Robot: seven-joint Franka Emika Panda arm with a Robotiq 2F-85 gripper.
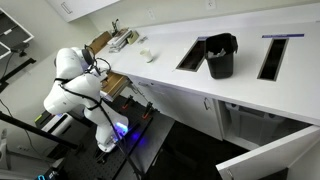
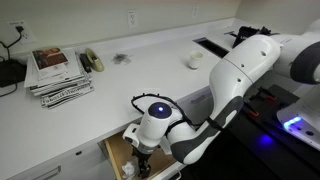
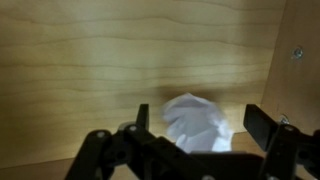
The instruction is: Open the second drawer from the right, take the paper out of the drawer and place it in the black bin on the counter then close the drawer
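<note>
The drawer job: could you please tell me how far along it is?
Done: the drawer is pulled open, its wooden floor showing. In hand: the open claw hangs over the paper inside, not yet closed on it. Left: grasp the paper, drop it in the black bin on the counter, close the drawer.

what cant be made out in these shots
- Paper: in the first exterior view the arm and drawer hide it.
- Black bin: its bottom, hidden by its own wall.
- Gripper: whether it touches the paper; the wrist view is blurred.
</note>
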